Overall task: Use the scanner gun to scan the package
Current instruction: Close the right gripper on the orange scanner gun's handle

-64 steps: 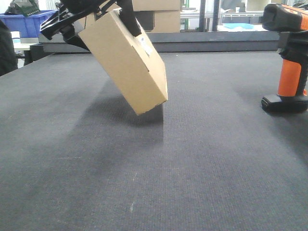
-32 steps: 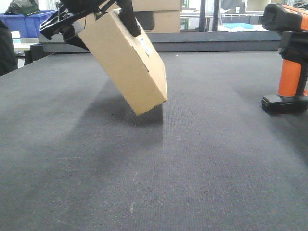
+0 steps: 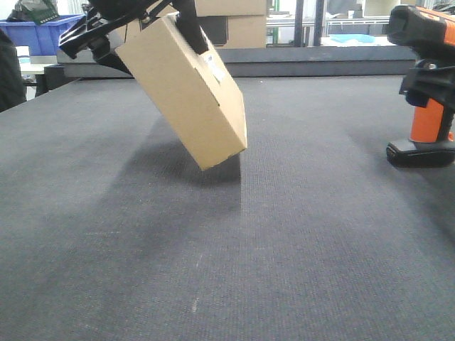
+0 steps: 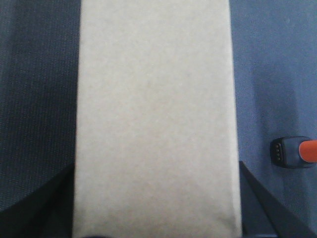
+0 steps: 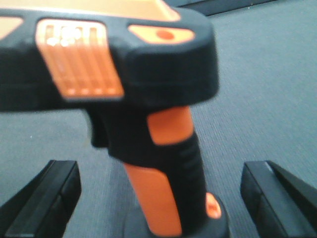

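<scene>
Your left end effector (image 3: 151,32) pinches the package (image 3: 186,92) by its upper end, holding it tilted over the counter (image 3: 284,249) so the white label (image 3: 213,67) faces the scanner (image 3: 429,126). The scanner stands upright on its base, well apart. Your right end effector (image 5: 161,196) is spread either side of its handle, not yet gripping.

Upright scanner gun (image 5: 163,163), close and blurred | standing between wide-spread fingers (image 5: 44,198), both clear of it | grey bench (image 5: 262,84) behind
</scene>
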Motion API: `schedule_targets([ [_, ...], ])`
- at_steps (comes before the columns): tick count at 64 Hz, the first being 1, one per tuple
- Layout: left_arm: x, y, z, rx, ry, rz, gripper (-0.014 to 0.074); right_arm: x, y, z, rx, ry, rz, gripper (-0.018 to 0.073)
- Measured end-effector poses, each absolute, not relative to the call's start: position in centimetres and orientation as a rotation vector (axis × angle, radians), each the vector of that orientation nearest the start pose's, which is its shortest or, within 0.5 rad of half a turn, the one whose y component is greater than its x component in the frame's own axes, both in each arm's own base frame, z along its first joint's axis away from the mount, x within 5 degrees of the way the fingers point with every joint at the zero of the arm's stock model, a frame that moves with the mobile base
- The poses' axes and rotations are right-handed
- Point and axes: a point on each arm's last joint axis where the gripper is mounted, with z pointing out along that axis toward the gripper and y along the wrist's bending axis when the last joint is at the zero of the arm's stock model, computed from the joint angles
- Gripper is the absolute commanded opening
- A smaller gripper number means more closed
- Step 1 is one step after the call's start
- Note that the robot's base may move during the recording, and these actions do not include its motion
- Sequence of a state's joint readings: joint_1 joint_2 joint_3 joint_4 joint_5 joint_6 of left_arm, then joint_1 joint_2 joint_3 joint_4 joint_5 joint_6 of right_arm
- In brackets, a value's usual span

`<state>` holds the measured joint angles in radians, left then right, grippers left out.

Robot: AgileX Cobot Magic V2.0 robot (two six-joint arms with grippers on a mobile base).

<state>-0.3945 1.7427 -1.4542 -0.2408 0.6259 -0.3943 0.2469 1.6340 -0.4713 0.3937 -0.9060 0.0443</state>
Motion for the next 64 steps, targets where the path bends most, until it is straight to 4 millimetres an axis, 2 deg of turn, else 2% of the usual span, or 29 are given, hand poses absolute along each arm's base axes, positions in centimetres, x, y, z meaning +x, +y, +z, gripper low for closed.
schedule_targets([
  [17,36.3,-16.5,30.0,-0.173,2.462,-0.617,-0.0111,28.4,4.3,18.0,0.264,1.707,0.122,0.057],
  [41,36.3,-16.5,30.0,-0.172,2.462,-0.615,-0.0111,28.5,4.3,17.8,0.262,1.702,0.117,0.057],
  [64,36.3,-16.4,30.0,-0.167,2.462,-0.609,-0.0111,29.7,4.5,19.1,0.269,1.653,0.134,0.057],
])
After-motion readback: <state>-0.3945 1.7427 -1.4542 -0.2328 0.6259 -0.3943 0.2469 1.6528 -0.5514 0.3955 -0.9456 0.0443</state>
